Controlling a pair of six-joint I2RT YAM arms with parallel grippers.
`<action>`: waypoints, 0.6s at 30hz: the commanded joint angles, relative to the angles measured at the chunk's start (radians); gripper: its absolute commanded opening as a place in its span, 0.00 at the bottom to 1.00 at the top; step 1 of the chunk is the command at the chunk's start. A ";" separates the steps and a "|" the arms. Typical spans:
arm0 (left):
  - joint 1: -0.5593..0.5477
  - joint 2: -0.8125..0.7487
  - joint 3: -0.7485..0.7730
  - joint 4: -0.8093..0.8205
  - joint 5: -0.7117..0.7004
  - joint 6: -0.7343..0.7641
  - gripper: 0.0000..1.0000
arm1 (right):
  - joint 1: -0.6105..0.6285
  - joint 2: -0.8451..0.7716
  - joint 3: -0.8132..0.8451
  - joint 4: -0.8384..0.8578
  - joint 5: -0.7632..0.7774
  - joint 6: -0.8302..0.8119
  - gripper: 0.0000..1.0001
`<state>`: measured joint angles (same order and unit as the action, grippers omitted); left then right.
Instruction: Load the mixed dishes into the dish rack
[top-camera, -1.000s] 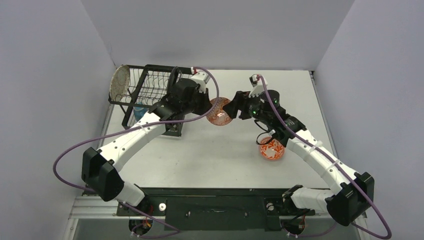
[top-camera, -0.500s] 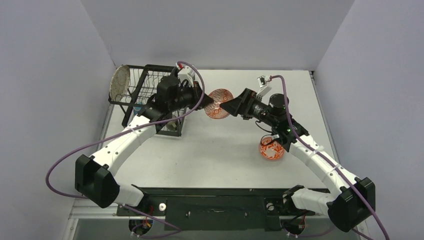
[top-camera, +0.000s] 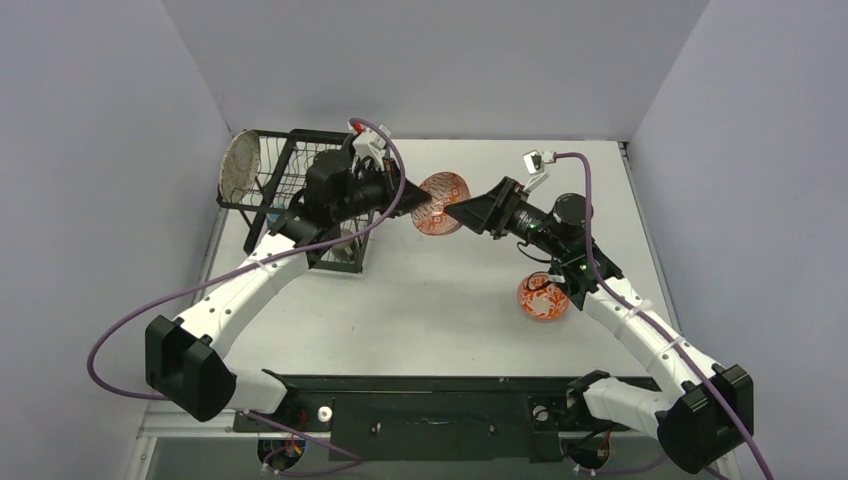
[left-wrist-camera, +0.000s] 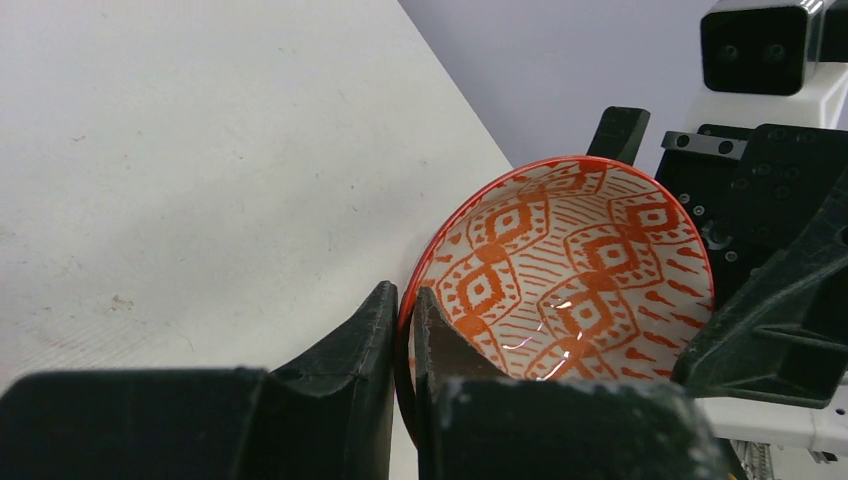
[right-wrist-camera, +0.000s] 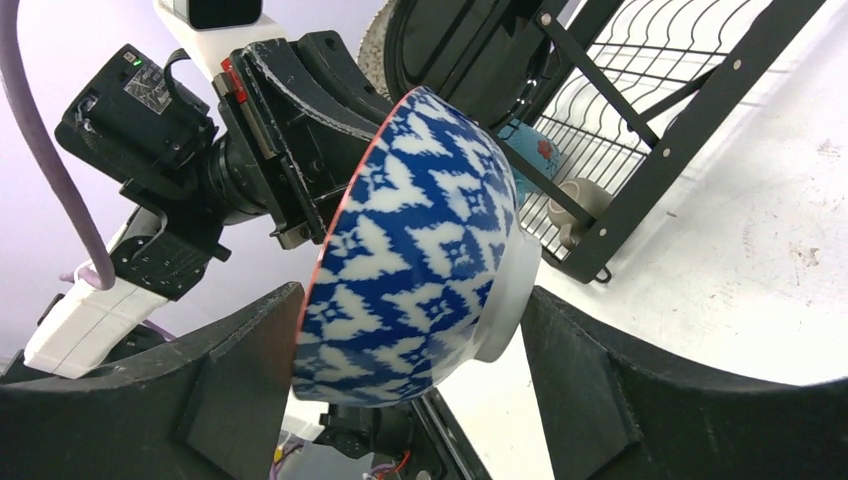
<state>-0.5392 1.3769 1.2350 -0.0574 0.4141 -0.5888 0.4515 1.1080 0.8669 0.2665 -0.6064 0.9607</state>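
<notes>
Midair, left tool (left-wrist-camera: 402, 305) pinches bowl (left-wrist-camera: 575, 265); right tool (right-wrist-camera: 410, 298) unclear.

Light: bright, even and diffuse, from overhead in all three views.
Exposure: the white bench (top-camera: 430, 300) is near washed out in the left wrist view; black parts lose detail.
Shadows: soft and faint on the bench in the top view.
Glare: small white glints inside the patterned bowl (left-wrist-camera: 570, 260).
Focus: bowl sharp; fingers of the left hand (left-wrist-camera: 403, 310) and right hand (right-wrist-camera: 410, 300) soft at the bottom edge.
</notes>
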 joint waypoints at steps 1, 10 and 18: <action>0.007 -0.059 0.058 -0.001 -0.049 0.058 0.00 | -0.005 -0.036 0.008 0.020 0.015 -0.054 0.74; 0.007 -0.071 0.057 0.032 -0.016 0.049 0.00 | 0.013 0.019 -0.030 0.268 -0.041 0.086 0.65; 0.009 -0.080 0.076 0.020 -0.025 0.077 0.00 | 0.015 0.010 -0.025 0.202 -0.032 0.083 0.68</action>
<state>-0.5289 1.3445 1.2411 -0.0933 0.3710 -0.5285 0.4541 1.1282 0.8333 0.3889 -0.6174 1.0233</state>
